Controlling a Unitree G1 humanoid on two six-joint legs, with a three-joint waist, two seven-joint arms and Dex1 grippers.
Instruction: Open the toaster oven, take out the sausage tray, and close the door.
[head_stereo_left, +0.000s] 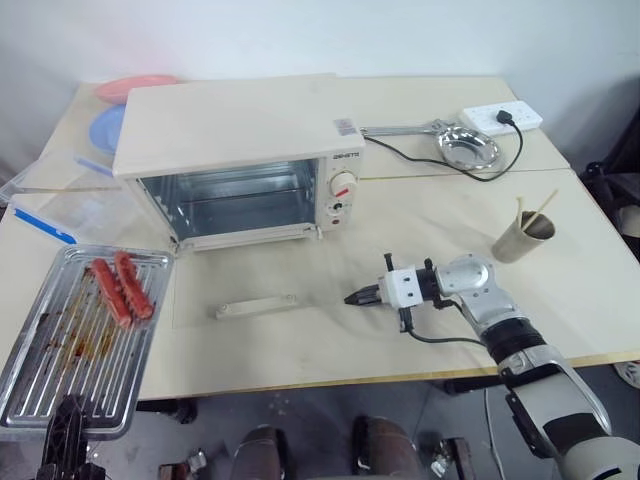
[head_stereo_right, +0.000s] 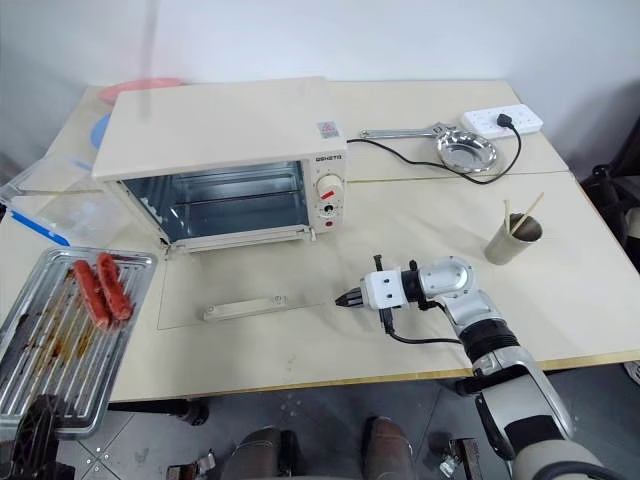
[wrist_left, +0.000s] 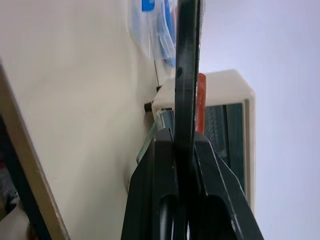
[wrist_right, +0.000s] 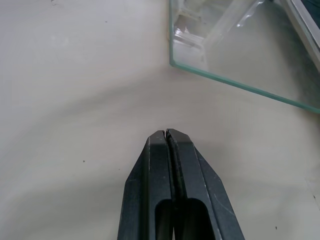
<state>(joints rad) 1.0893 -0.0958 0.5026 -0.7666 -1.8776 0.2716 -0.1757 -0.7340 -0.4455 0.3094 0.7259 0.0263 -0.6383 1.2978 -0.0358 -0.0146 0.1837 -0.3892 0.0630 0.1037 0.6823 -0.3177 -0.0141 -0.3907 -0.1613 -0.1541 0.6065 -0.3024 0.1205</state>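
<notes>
While the left pincer (head_stereo_left: 68, 425) clamps the sausage tray (head_stereo_left: 85, 335), the right pincer (wrist_right: 166, 133) is closed, empty.

Ridged, greasy metal sausage tray (head_stereo_left: 85, 335); clear glass door (head_stereo_left: 265, 290); matt table (head_stereo_left: 450, 300)

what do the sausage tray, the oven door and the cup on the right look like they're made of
Sausage tray: bare metal, probably steel or aluminium; silvery, ridged, shiny, grease-stained.
Door: clear glass, with a greenish cut edge and the table visible through it; its handle looks like cream plastic or painted metal.
Cup: greyish, softly shiny, probably metal.
</notes>
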